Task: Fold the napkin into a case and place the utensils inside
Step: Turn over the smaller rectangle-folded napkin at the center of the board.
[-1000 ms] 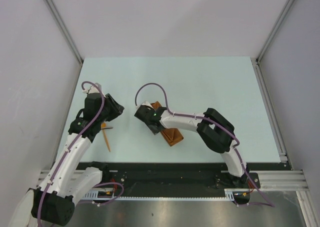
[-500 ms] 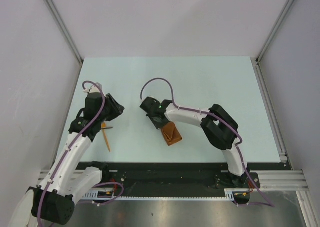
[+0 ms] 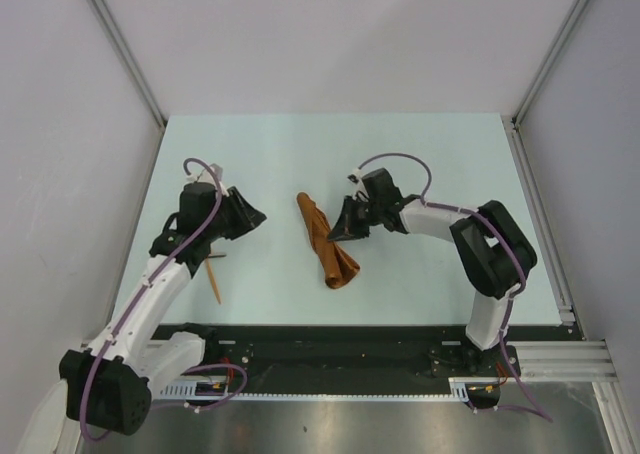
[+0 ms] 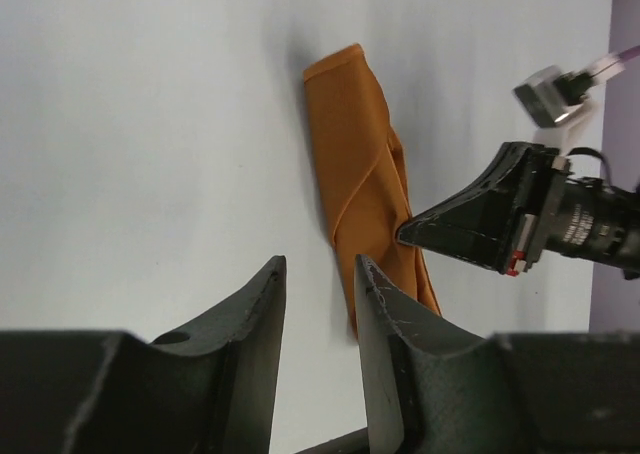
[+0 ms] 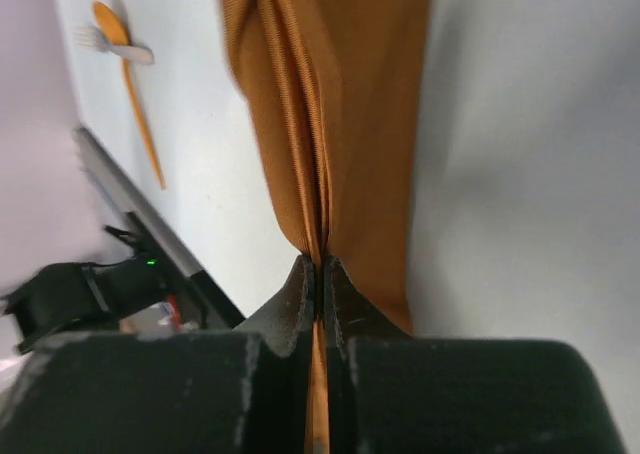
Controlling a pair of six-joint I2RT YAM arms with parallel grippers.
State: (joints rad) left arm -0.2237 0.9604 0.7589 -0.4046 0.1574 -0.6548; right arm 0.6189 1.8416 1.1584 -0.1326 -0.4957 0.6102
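The rust-orange napkin (image 3: 322, 236) lies mid-table as a long narrow folded strip, also plain in the left wrist view (image 4: 362, 174). My right gripper (image 3: 338, 232) sits at its right edge, shut on a fold of the cloth (image 5: 345, 94), which runs up from between the closed jaws (image 5: 320, 266). My left gripper (image 3: 256, 216) hovers left of the napkin, open and holding nothing (image 4: 318, 279). The utensils (image 3: 213, 280) lie near the left arm, partly hidden by it. In the right wrist view an orange spoon (image 5: 130, 94) shows, with a pale fork-like piece (image 5: 112, 44) across it.
The pale table (image 3: 420, 164) is bounded by grey walls and metal rails on the left, right and back. A black rail (image 3: 330, 344) runs along the near edge by the arm bases.
My right gripper has closed on the napkin and swung right, and the bunched cloth now lies as a long strip. The left gripper has shifted slightly right toward it.
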